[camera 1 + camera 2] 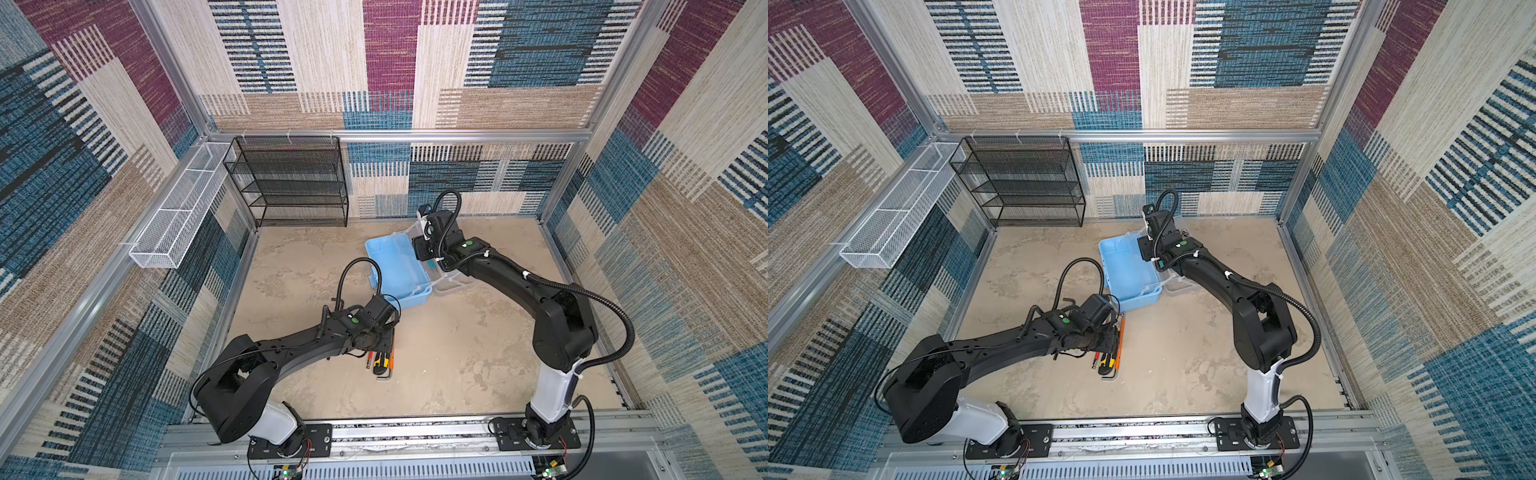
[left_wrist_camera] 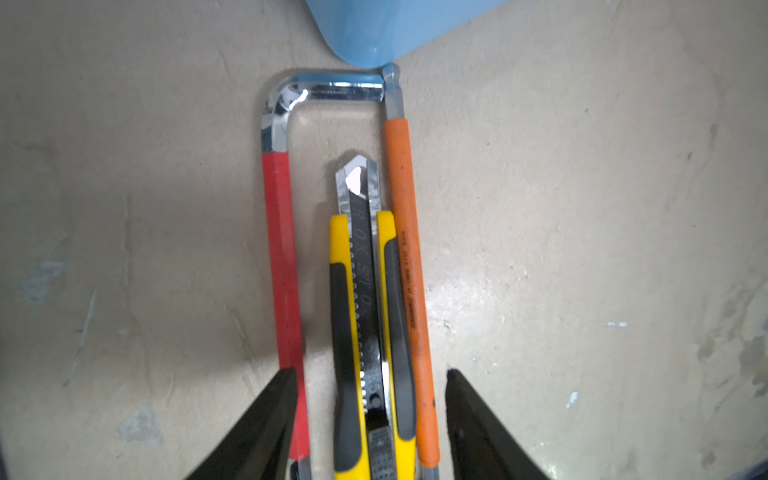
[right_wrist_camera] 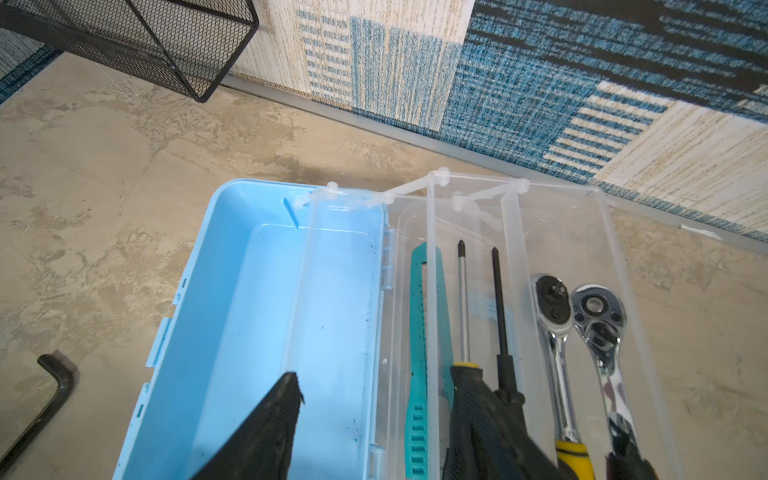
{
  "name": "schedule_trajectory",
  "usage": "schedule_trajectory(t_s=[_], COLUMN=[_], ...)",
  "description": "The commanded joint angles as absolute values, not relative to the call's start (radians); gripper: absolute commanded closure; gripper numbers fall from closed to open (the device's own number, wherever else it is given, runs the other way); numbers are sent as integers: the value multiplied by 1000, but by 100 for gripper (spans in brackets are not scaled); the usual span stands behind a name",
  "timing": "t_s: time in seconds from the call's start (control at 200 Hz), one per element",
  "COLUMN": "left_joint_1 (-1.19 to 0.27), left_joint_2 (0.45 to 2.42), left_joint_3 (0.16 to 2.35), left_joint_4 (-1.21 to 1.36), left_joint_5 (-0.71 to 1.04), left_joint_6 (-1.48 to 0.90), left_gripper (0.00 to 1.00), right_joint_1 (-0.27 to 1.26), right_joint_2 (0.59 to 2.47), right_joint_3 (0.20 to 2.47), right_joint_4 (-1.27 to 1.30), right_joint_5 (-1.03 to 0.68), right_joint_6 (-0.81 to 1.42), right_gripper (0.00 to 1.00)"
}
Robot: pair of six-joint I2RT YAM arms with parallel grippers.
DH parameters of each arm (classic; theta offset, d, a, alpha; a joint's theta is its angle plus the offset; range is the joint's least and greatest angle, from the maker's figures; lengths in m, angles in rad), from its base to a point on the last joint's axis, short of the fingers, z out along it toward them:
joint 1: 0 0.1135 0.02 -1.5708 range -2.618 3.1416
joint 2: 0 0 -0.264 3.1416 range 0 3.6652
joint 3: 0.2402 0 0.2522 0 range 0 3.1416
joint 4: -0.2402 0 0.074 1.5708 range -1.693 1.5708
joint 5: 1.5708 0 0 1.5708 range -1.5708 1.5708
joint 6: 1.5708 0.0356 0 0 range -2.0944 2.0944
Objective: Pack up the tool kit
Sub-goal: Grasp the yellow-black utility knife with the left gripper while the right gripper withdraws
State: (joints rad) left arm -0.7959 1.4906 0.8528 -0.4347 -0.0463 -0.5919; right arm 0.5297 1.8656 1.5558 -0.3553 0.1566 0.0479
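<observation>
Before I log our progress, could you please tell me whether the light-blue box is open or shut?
Open: the clear lid lies swung back beside the light-blue box, whose bare floor is exposed.

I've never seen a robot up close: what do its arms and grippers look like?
The left arm and right arm are black, each with a white base link, a green dot near the wrist and a ribbed black cable. Their fingers are black tapering wedges.

Patchwork-carpet walls [image 1: 390,62], mottled beige floor [image 1: 457,353] (black mesh rack [image 1: 291,183] behind)
</observation>
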Motion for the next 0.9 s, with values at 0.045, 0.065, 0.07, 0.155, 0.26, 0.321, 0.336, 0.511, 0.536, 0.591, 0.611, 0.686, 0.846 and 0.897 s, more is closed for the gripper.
schedule_trajectory(t_s=[0.045,0.065,0.07,0.155,0.26,0.321,0.336,0.511,0.536,0.591,0.611,0.686,0.846,0.897], left_joint_1=[-814,-816,-817,-820,-819,-821,-821,-821,-822,-820,-820,-821,-822,-819], left_joint_2=[1520,1525,1525,1545,1559,1569,1571,1589,1591,1599,1600,1614,1638,1640], left_joint_3=[877,879,879,887,887,888,889,885,885,887,889,893,896,897], left_joint_4=[-465,-469,-469,-488,-490,-490,-490,-499,-499,-499,-499,-500,-510,-516], left_joint_5=[-54,-56,-57,-74,-72,-72,-72,-87,-88,-93,-94,-99,-116,-122], left_joint_6=[-590,-592,-592,-597,-598,-597,-597,-609,-610,-608,-608,-608,-614,-614], left_gripper=[40,40,41,41,44,48,49,51,51,51,51,51,51,51], right_joint_1=[530,530,530,529,529,528,527,523,523,522,522,522,520,520], right_joint_2=[1833,1830,1828,1809,1787,1779,1777,1761,1759,1756,1755,1756,1750,1747], right_joint_3=[1513,1506,1505,1483,1459,1449,1446,1422,1421,1416,1416,1414,1410,1408], right_joint_4=[-302,-300,-299,-288,-279,-275,-275,-272,-272,-270,-271,-273,-274,-274], right_joint_5=[169,169,169,180,191,197,199,209,209,210,209,213,221,224], right_joint_6=[55,54,53,51,45,44,44,46,48,48,49,51,53,53], right_gripper=[35,35,35,35,34,33,33,33,32,33,33,33,32,32])
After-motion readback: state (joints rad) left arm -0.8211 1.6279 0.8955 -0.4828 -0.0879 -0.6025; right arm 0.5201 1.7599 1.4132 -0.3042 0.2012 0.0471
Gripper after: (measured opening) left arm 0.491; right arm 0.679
